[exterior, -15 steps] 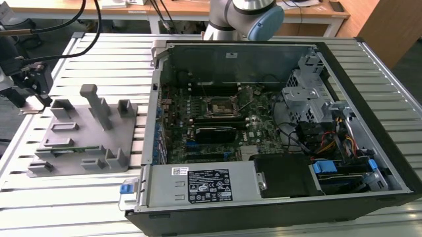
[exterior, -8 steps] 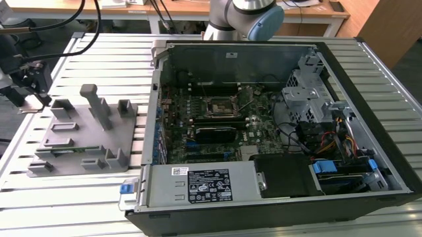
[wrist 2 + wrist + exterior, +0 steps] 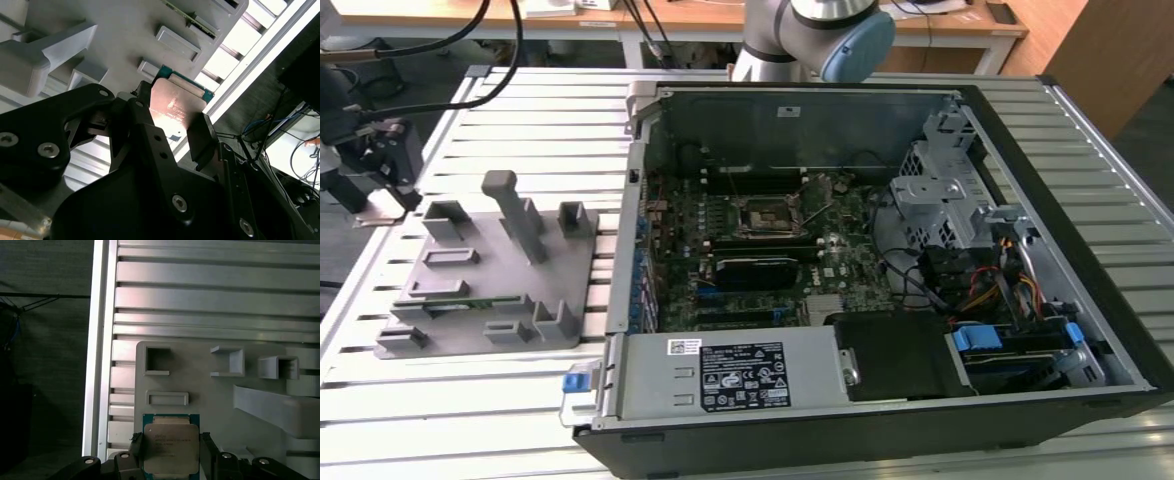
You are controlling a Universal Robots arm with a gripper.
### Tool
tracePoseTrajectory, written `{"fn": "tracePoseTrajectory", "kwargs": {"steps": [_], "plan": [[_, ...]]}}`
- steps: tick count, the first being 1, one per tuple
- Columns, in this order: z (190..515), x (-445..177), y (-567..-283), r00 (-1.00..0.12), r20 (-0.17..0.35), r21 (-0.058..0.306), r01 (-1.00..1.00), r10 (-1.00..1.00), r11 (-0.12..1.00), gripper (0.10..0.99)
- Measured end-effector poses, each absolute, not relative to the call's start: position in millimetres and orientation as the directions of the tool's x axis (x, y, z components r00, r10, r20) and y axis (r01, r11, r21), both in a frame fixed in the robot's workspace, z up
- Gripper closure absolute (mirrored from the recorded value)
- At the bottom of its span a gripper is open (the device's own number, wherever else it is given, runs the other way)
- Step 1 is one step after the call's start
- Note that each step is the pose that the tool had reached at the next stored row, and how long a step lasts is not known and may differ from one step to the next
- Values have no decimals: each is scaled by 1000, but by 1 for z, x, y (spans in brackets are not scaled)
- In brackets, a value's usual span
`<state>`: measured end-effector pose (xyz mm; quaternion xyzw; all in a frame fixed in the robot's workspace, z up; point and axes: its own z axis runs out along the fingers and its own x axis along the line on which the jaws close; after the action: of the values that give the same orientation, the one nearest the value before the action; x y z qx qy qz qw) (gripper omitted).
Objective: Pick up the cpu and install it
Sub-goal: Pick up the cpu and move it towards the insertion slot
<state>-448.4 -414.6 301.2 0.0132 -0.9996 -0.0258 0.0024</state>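
Note:
The cpu [image 3: 170,446] is a flat square chip with a silver-grey top and a thin green edge. My gripper [image 3: 170,452] is shut on it, one black finger [image 3: 136,446] pressed against each side. In the second wrist view the cpu [image 3: 176,102] sits between the fingers [image 3: 201,136] of the gripper [image 3: 172,122], over the grey fixture plate [image 3: 115,40]. At the exterior view's far left the gripper [image 3: 376,205] hangs by the back corner of the fixture plate [image 3: 494,290]. The motherboard socket [image 3: 767,215] lies inside the open computer case [image 3: 854,270], well to the exterior view's right of the gripper.
Grey blocks and a tall post [image 3: 518,215] stand up from the fixture plate. The slatted aluminium table [image 3: 467,400] carries the plate and the case. A drive cage [image 3: 947,190], cables and a power supply [image 3: 734,375] crowd the case around the board. The arm's base [image 3: 814,40] rises behind the case.

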Motion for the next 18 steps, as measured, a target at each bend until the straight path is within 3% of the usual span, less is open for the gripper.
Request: {"fn": "tracePoseTrajectory", "kwargs": {"steps": [18], "plan": [[313,-448,-415,-1000,4,52,-26,-26,998,549]]}}
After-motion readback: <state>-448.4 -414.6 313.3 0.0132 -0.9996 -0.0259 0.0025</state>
